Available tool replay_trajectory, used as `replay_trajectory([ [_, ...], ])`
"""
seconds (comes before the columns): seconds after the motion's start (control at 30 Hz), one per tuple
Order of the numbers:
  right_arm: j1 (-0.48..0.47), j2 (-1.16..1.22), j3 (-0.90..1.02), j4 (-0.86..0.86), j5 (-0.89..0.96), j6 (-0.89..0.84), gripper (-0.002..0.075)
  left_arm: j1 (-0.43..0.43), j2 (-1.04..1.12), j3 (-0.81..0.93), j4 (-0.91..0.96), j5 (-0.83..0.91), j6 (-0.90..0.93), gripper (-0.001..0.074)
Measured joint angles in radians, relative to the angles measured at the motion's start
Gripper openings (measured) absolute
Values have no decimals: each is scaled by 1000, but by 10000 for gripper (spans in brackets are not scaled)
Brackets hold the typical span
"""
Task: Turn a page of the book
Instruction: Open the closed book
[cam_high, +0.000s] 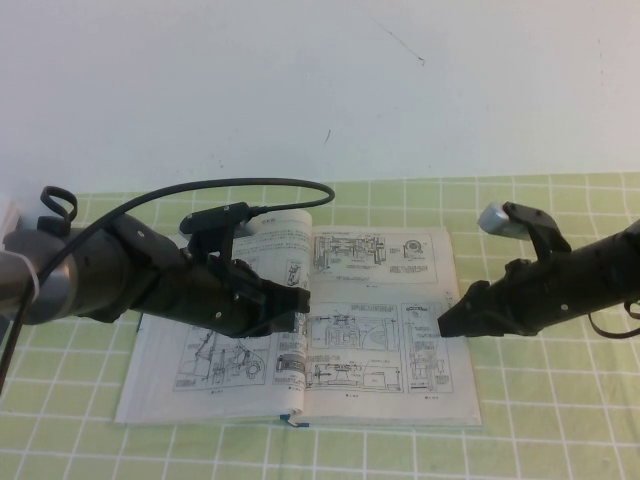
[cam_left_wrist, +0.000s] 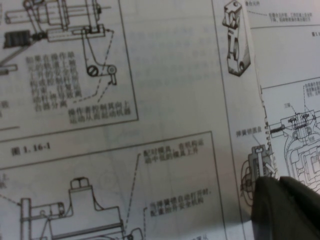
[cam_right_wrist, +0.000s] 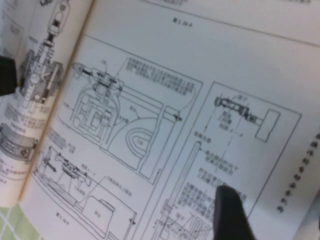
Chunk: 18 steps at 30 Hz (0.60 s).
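The book (cam_high: 200, 395) lies open and flat on the green checked cloth, its off-white pages covered in black machine drawings. My left gripper (cam_high: 302, 300) is held above the left-hand side, close to the gutter. In the left wrist view its two dark fingertips (cam_left_wrist: 265, 192) sit together above the paper, shut with nothing between them. My right gripper (cam_high: 446, 325) is low over the outer half of the right-hand page (cam_high: 390, 300), open. In the right wrist view one dark finger (cam_right_wrist: 229, 212) sits over that page (cam_right_wrist: 200, 100); the other finger is out of frame.
Green checked cloth (cam_high: 560, 420) covers the table around the book. A white wall (cam_high: 320, 80) stands behind. A black cable (cam_high: 250, 185) arcs over the left arm above the book's top-left corner.
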<state>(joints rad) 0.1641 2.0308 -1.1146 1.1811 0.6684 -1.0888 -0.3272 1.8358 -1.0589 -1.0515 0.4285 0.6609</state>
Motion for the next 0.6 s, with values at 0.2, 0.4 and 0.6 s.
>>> replay_trajectory([
  [0.2, 0, 14, -9, -3, 28, 3, 364, 0, 0, 0, 0, 0, 0, -4],
  [0.4, -2, 14, -27, 17, 72, -9, 366, 0, 6, 0, -2, 0, 2, -4],
  [0.6, -4, 14, -31, 111, 134, -65, 366, 0, 22, -4, -11, 0, 2, -4],
])
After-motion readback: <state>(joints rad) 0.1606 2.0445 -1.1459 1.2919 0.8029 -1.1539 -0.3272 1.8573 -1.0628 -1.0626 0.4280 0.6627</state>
